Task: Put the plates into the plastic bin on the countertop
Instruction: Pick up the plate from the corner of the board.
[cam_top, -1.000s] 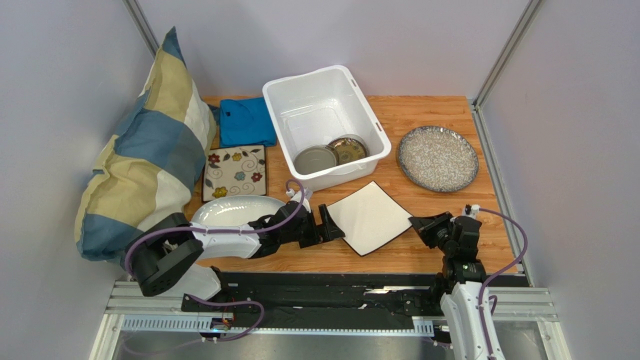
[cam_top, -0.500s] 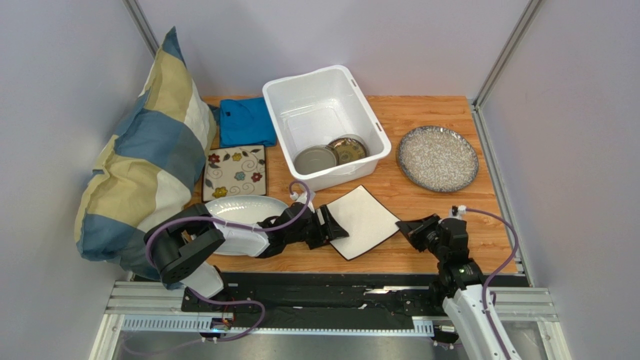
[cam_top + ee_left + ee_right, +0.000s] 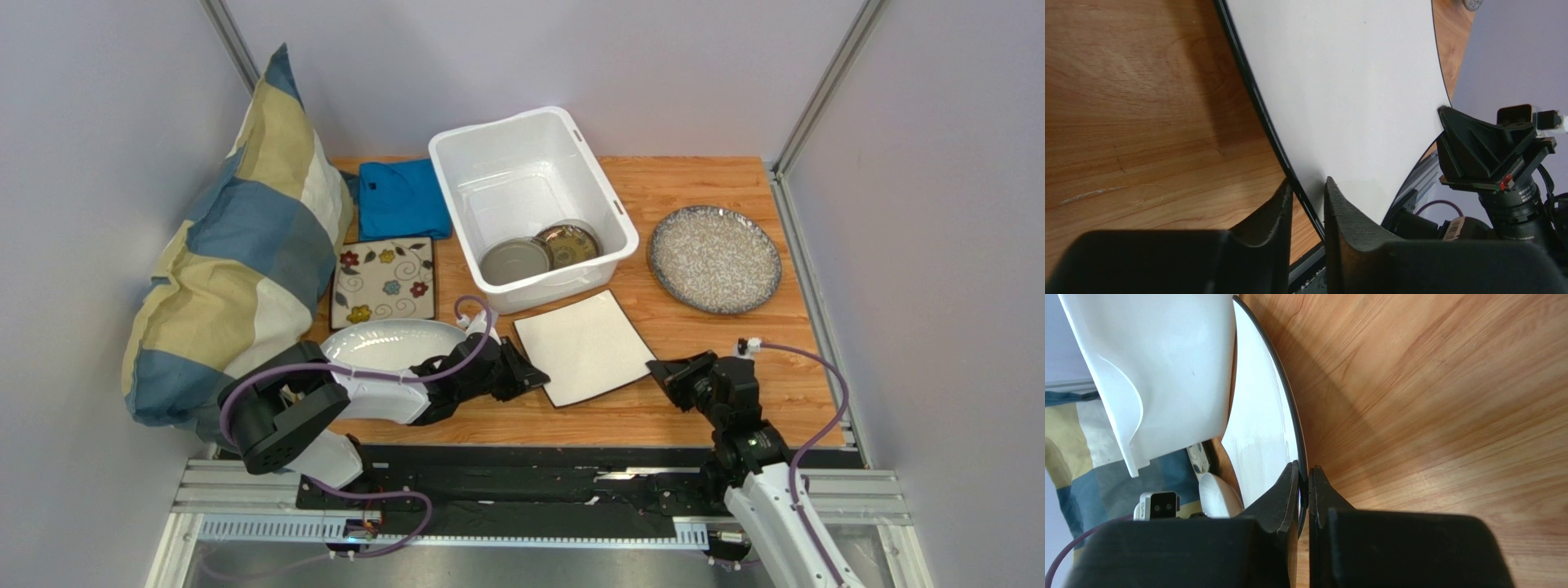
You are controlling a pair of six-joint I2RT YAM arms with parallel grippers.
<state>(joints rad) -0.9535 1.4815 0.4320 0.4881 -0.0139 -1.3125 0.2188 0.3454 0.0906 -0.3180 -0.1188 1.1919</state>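
Note:
The plain white square plate (image 3: 584, 347) with a black rim lies low over the countertop (image 3: 748, 337), just in front of the plastic bin (image 3: 497, 126). My left gripper (image 3: 535, 373) is closing on its left edge, near the front corner; in the left wrist view the gripper (image 3: 1308, 184) has the rim (image 3: 1260, 110) between its nearly closed fingers. On the plate's right corner my right gripper (image 3: 664, 368) is shut, the rim held between the gripper's (image 3: 1303, 469) fingers. Two small round plates (image 3: 516, 260) (image 3: 568, 243) lie inside the bin.
A grey-speckled round plate (image 3: 714, 257) sits at the right. The floral square plate (image 3: 383, 282) and white oval platter (image 3: 386, 343) lie at the left, the platter partly under my left arm. A folded blue cloth (image 3: 402, 199) and a checked pillow (image 3: 233, 257) fill the back left.
My left gripper has nearly closed from wide open around the plate's left edge. The plate has turned and shifted left, towards the bin's front. The right arm followed slightly left.

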